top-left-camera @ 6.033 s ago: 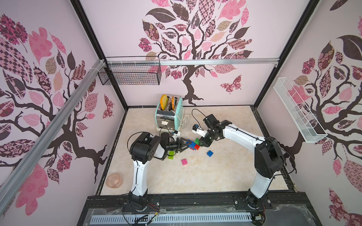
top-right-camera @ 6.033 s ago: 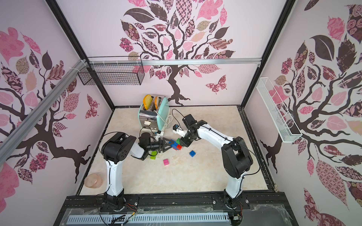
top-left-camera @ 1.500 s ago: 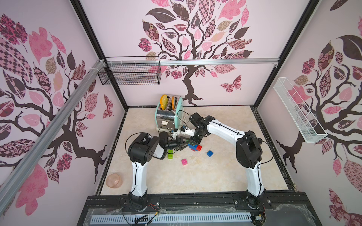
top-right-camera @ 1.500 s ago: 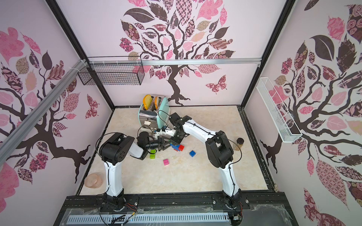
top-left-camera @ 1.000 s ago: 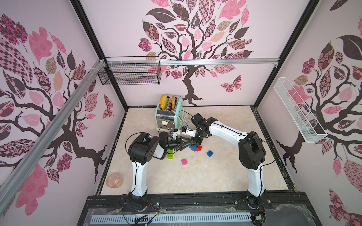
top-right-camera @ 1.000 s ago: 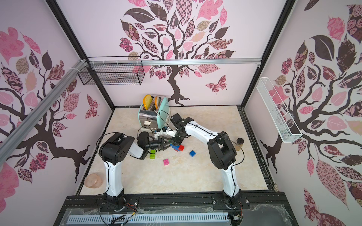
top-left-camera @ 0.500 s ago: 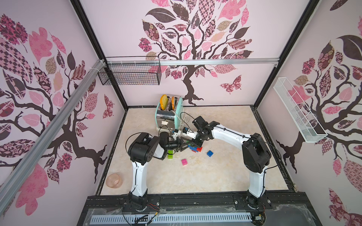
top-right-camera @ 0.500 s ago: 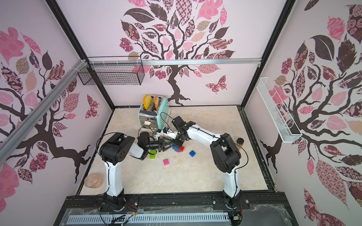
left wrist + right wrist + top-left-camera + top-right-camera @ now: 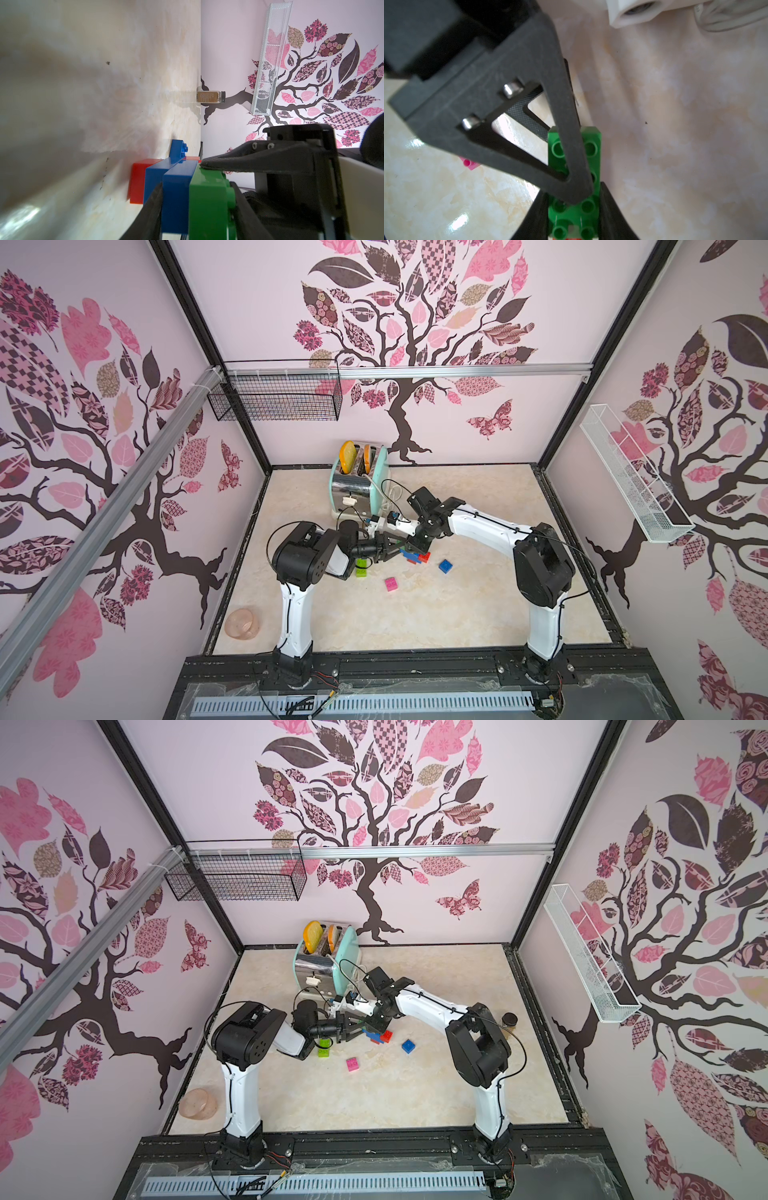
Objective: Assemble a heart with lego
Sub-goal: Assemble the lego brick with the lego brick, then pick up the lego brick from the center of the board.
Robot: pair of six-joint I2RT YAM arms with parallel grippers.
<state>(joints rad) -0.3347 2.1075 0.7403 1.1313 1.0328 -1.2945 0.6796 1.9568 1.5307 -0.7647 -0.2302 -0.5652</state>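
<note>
Top view: marbled table (image 9: 457,614), left end effector (image 9: 395,551) pinches heart (image 9: 414,558), right end effector (image 9: 417,545) closed.

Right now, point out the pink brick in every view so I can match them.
Top view: pink brick lies loose, nearer the viewer than the brick stack.
Top view: same spot, same side of the stack.
Left wrist: not in it.
Right wrist: only a pink corner shows, mostly hidden.
Shared landmark: the brick stack, also in the left wrist and right wrist views.
</note>
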